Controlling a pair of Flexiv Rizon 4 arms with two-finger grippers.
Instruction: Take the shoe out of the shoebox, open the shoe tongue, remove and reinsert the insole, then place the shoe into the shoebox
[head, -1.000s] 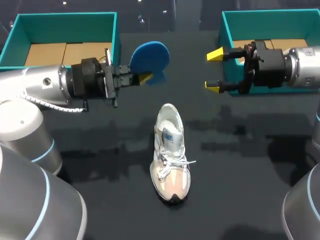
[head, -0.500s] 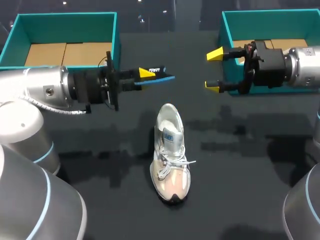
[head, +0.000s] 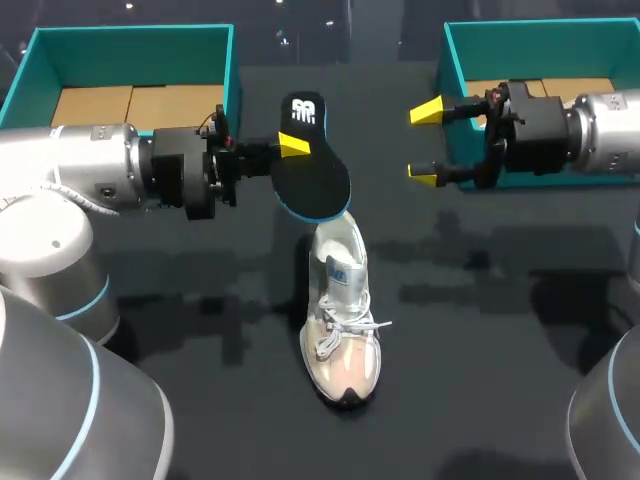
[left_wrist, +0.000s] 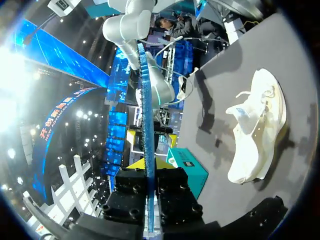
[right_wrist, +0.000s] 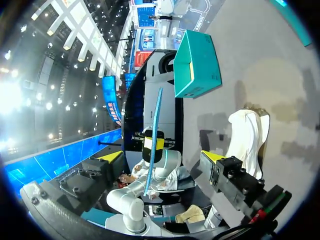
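A white sneaker (head: 343, 310) lies on the dark table with its toe toward the front edge and its heel under the insole; it also shows in both wrist views (left_wrist: 257, 130) (right_wrist: 247, 135). My left gripper (head: 293, 146) is shut on a black insole with a blue edge (head: 312, 170), held in the air just above the heel. Its own view shows the insole edge-on (left_wrist: 147, 125) between the fingers. My right gripper (head: 428, 142) hangs open and empty to the right, in front of the right box. It faces the insole (right_wrist: 155, 125).
Two teal shoeboxes with cardboard floors stand at the back, one on the left (head: 130, 40) and one on the right (head: 452, 60). The left box also appears in the right wrist view (left_wrist: 189, 165) (right_wrist: 196, 65). Bare table surrounds the sneaker.
The left wrist has rolled, turning the insole from blue underside up, through edge-on, to black top side up over the heel. The right arm has barely moved.
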